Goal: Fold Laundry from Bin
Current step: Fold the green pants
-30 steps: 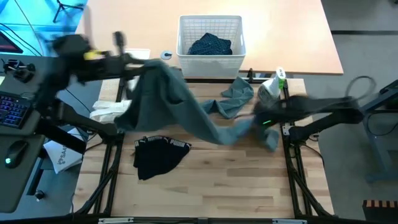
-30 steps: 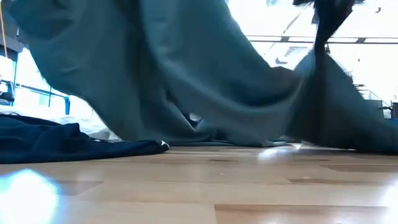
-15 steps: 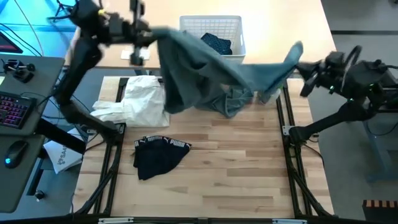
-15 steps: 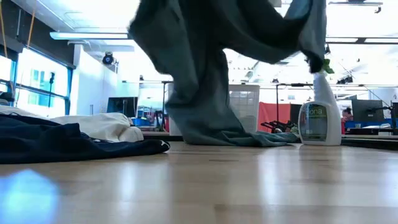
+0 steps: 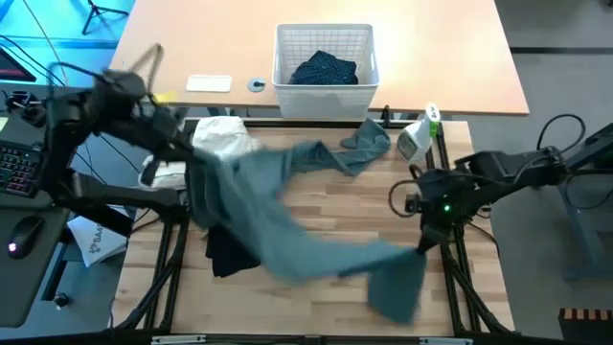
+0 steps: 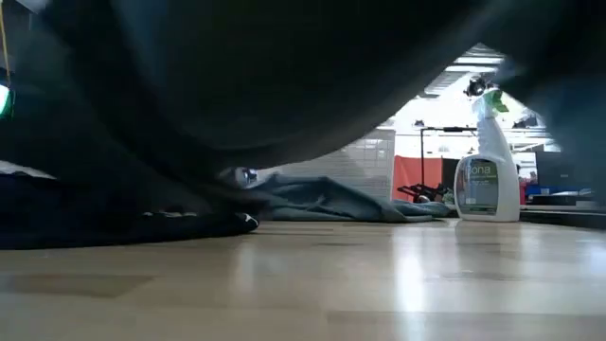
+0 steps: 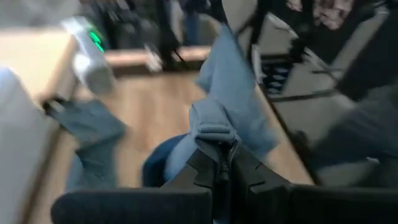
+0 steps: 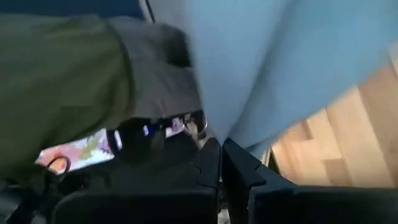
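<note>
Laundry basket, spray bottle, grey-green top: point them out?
laundry basket (image 5: 324, 32): high view, far rim.
spray bottle (image 6: 486, 180): low view, label on body.
grey-green top (image 5: 287, 225): high view, middle of the spread cloth.

grey-green top (image 5: 287, 225) spans table centre, spray bottle (image 5: 418, 134) beside

Left pincer (image 7: 222, 163) clamped shut at table's left edge, right pincer (image 8: 219, 165) clamped shut at right edge
</note>
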Motion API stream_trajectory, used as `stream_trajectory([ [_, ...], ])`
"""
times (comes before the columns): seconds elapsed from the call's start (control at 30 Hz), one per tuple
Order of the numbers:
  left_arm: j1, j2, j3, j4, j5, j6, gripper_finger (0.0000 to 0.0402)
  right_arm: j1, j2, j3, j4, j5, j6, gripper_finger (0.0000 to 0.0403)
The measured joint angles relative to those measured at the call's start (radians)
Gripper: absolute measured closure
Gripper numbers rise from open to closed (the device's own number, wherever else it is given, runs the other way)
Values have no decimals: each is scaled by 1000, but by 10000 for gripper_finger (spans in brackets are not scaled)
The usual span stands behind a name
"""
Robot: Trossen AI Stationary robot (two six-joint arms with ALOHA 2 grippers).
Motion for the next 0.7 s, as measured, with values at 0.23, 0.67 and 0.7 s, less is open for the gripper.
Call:
stream_trajectory([
  [0.23,-219,-48,-344,57,-3,-131,401,-107,-1,-13,-25,131,-65,403],
  [0.67,-724,77,-434,270,-256,-499,401,-445,109,-4,-128,3,-606,403],
  [0.7,-769,102,-434,265,-266,-545,401,-468,128,-4,-172,-42,-670,403],
])
